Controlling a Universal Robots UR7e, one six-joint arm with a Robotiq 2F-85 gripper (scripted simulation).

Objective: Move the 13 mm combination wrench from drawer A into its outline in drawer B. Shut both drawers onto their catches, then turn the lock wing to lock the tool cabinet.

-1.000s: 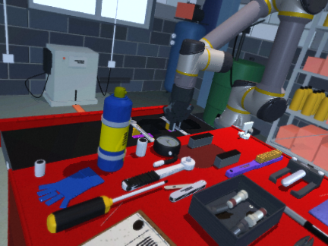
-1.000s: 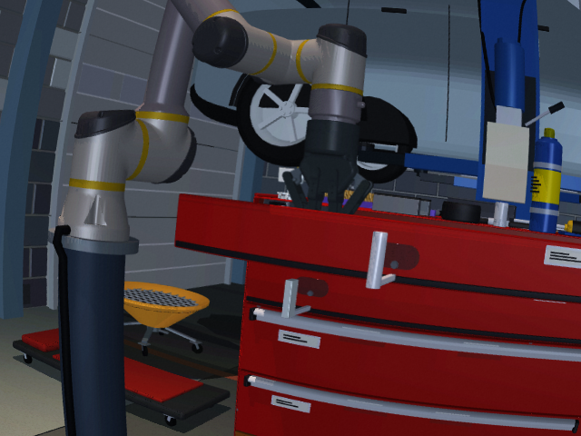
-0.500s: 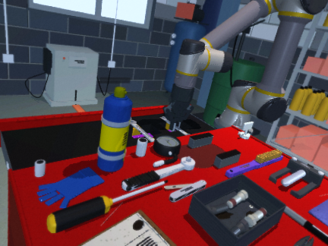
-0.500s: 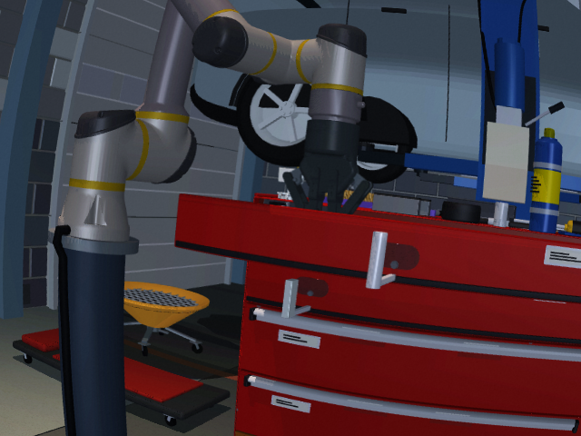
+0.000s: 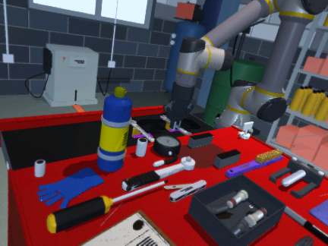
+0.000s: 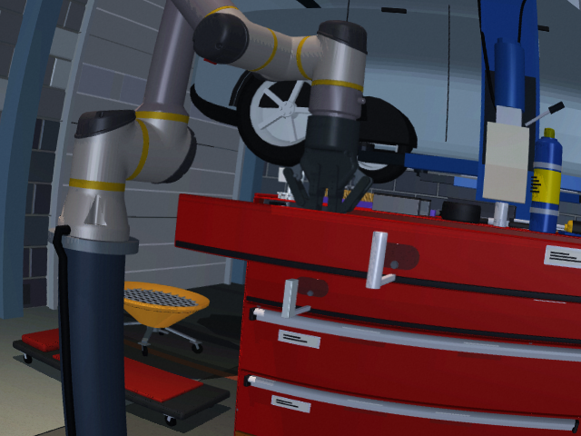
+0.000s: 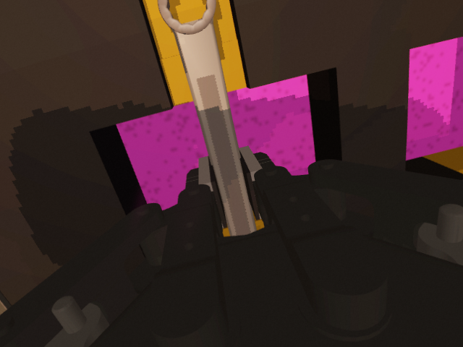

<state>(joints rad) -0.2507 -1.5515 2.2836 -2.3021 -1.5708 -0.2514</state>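
The 13 mm combination wrench (image 7: 211, 112) is held in the open top drawer, just above a yellow outline that crosses a magenta pad. Its ring end points away from me. My gripper (image 7: 228, 170) reaches down into that drawer, and its fingers are closed on the wrench's shaft. In the side camera the gripper (image 5: 175, 124) sits low in the drawer behind the red worktop, with the wrench (image 5: 178, 129) showing under it. A second wrench (image 5: 142, 132) lies to its left on another magenta pad. The lock wing (image 6: 378, 260) sticks out from the front of the pulled-out drawer.
The red tool cabinet (image 6: 413, 319) carries a cluttered worktop. A blue and yellow bottle (image 5: 114, 131), a round gauge (image 5: 167, 145), a ratchet (image 5: 159, 174), a screwdriver (image 5: 95, 208) and a black tray (image 5: 237, 211) lie there. A second small wing (image 6: 292, 298) sits above a lower drawer handle.
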